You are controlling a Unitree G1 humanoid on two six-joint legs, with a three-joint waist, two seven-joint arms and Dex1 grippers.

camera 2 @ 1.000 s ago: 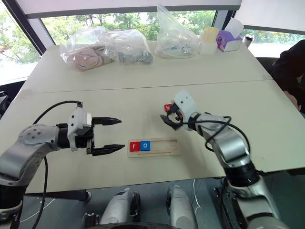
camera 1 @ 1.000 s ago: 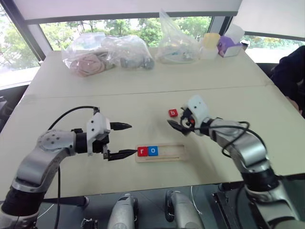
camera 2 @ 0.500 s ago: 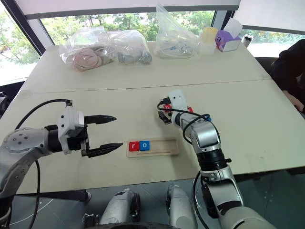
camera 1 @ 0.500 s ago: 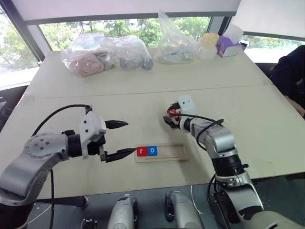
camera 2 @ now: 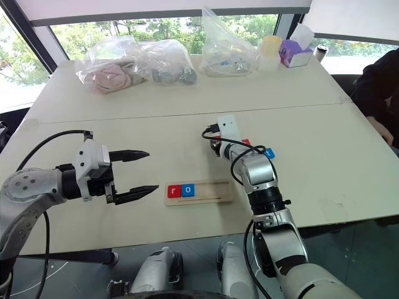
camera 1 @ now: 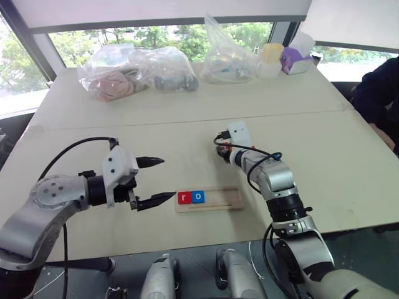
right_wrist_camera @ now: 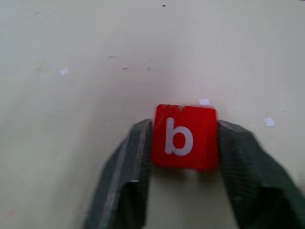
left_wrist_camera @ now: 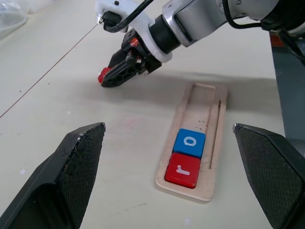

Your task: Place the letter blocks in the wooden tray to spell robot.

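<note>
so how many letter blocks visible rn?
4. Red r and blue o side by side at one end of the wooden tray; red b gripped in the right hand; a blue one beside the right arm. A fifth may be hidden.

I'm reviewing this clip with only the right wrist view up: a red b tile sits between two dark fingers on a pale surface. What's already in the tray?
Observer: The wooden tray holds a red r tile at one end and a blue o tile touching it; the other slots are bare.
Operator: How far is the b from it?
Observer: The right gripper, shut on the b tile, sits on the table beyond the tray's far side.
Operator: And the left arm?
Observer: The left gripper is open, holding nothing, at the tray's r end.
Operator: Any spare tiles?
Observer: Another blue tile lies beside the right forearm.
</note>
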